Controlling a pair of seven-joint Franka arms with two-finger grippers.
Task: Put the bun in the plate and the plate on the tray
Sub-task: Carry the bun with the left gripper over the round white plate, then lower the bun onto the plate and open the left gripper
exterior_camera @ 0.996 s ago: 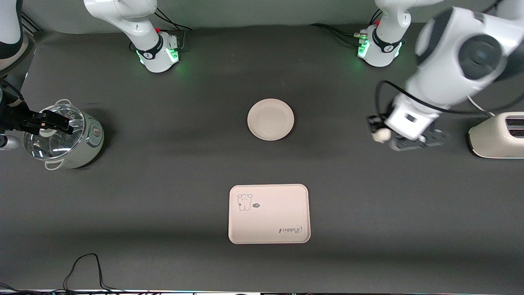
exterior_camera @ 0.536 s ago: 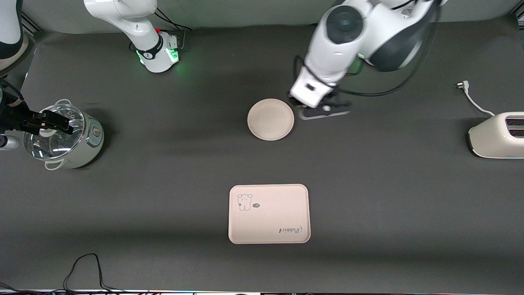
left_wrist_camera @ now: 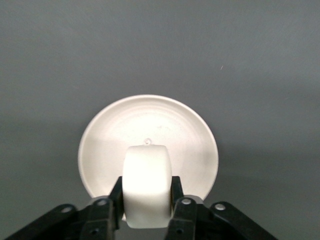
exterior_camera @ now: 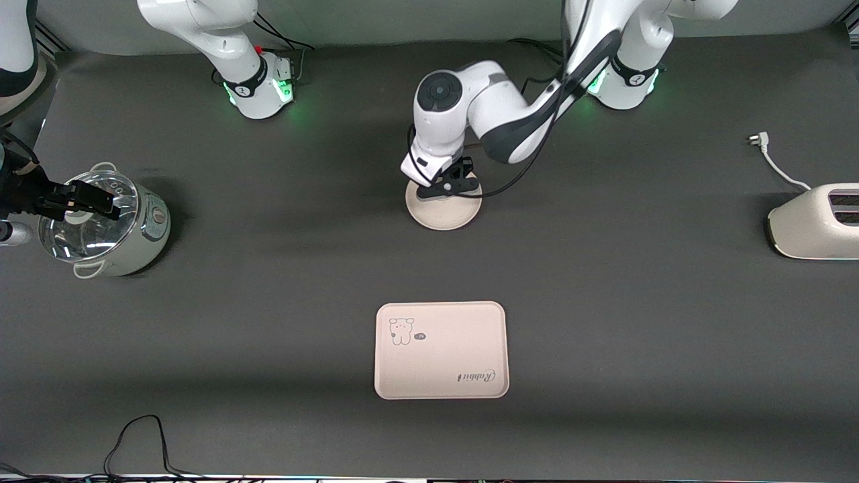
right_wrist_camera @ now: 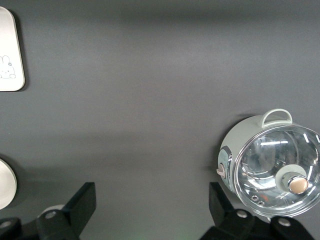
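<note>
The left hand hangs over the plate, with the bun sitting between its two fingers, which press on either flank of the bun in the left wrist view. In the front view the left hand covers the part of the plate that lies nearest the arms' bases, so the bun is hidden there, and how high it rides above the plate is hard to judge, but it is still well short of touching. The step in hand looks to be setting the bun down in the plate. To do it well, the left hand ought to bring the bun toward the plate's middle, well inside the raised rim, and lower it until it rests on the plate's floor, then part its fingers evenly so the smooth, rounded lump does not roll or stick to one pad. It should rise straight up afterward, so as not to nudge the bun or shift the plate. The tray lies well apart from the left hand, on the bench nearer the front camera, with nothing on it. The right hand waits over the pot at the right arm's end of the bench, its fingers spread wide and holding nothing.
</note>
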